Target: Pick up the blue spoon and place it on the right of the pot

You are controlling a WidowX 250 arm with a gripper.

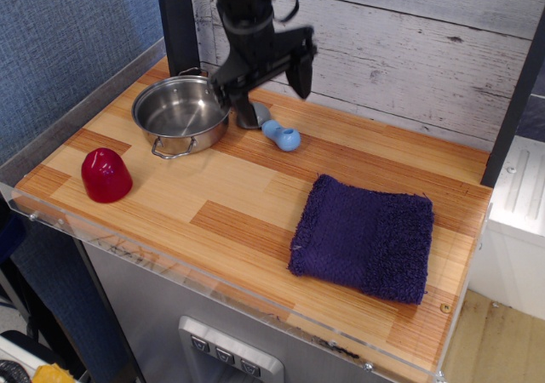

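Observation:
The blue spoon lies flat on the wooden counter just right of the pot, its grey bowl toward the pot and its light-blue handle pointing right. The pot is a small shiny steel pan with wire loop handles, at the back left. My gripper hangs open and empty above the spoon, its two dark fingers spread wide, one finger to the right and one nearer the pot. It is clear of the spoon.
A red dome-shaped object stands at the front left. A dark blue towel lies at the front right. A grey plank wall runs behind the counter; a black post stands behind the pot.

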